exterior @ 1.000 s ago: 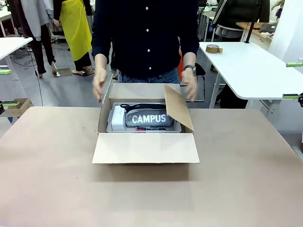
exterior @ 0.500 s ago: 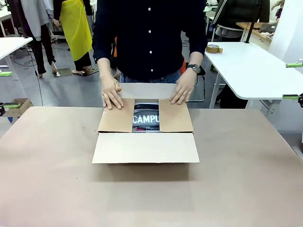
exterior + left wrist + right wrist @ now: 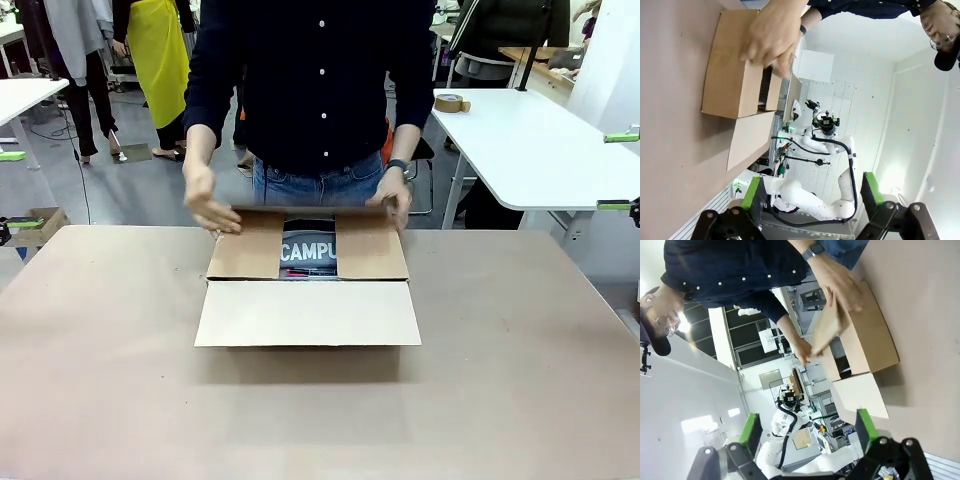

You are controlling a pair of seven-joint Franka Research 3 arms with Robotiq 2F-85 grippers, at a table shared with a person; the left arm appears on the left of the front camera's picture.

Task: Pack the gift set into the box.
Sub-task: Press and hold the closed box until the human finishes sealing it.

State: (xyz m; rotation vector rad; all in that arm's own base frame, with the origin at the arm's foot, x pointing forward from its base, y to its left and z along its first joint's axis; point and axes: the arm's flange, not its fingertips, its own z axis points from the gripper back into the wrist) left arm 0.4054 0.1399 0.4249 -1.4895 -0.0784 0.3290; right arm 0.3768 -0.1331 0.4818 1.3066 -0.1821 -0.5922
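Here the box [image 3: 308, 312] sits in the middle of the brown surface [image 3: 520, 350], well out in front of both arms. Its near flap [image 3: 307, 313] lies folded outward, flat toward the robot's side. The two side flaps [image 3: 247, 247] are folded in over the top with a gap between them. The gift set [image 3: 308, 252] lies inside the box and shows through that gap, with its white letters CAMPU and a thin red strip below them.

The person stands at the far side of the surface. The person's right hand [image 3: 207, 200] and the person's left hand [image 3: 393, 193], which wears a watch [image 3: 398, 166], are at the two far corners of the box. Between them the far flap [image 3: 310, 211] is tilted over the opening and not yet flat. In the right wrist view this far flap [image 3: 827, 330] stands raised at an angle under the person's left hand [image 3: 840, 280].

The left gripper [image 3: 812, 195] is off the box with its green pads spread wide and nothing between them. The right gripper [image 3: 807, 432] is likewise spread apart and empty, with the box [image 3: 867, 335] well ahead of it. A tape roll [image 3: 452, 103] lies on a white table [image 3: 530, 150] behind.
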